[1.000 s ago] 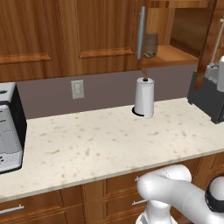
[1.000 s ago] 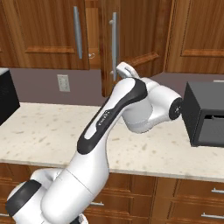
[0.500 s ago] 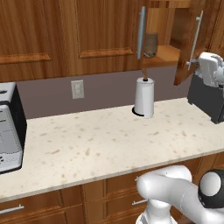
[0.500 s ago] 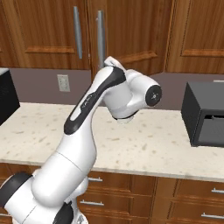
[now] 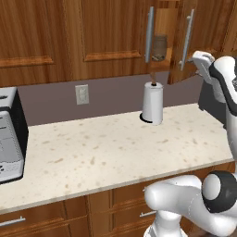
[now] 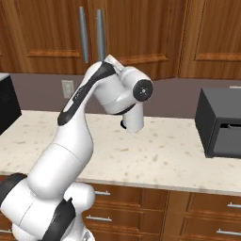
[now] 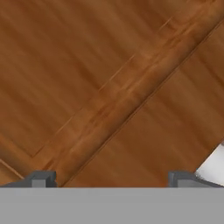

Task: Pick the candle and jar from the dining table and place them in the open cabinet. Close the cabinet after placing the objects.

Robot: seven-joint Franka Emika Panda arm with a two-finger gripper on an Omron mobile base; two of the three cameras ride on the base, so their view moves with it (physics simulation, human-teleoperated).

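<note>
The cabinet is a brown wall cupboard whose two doors stand nearly together, with a narrow gap between their silver handles. Through the gap the jar shows as a dark round pot on the shelf inside. The candle is hidden and the dining table is out of view. My arm reaches up from the right with its hand against the right door. In the hand view my gripper is open, fingertips far apart, nothing between them, and wood panel lies right ahead.
A white paper-towel roll stands on the speckled counter below the cabinet. A grey toaster oven sits at the left end and a black box appliance at the right. An outlet is on the back wall.
The right cabinet door has swung from wide open to nearly shut. My arm and hand have swept left with it. The roll and the counter items have not moved.
</note>
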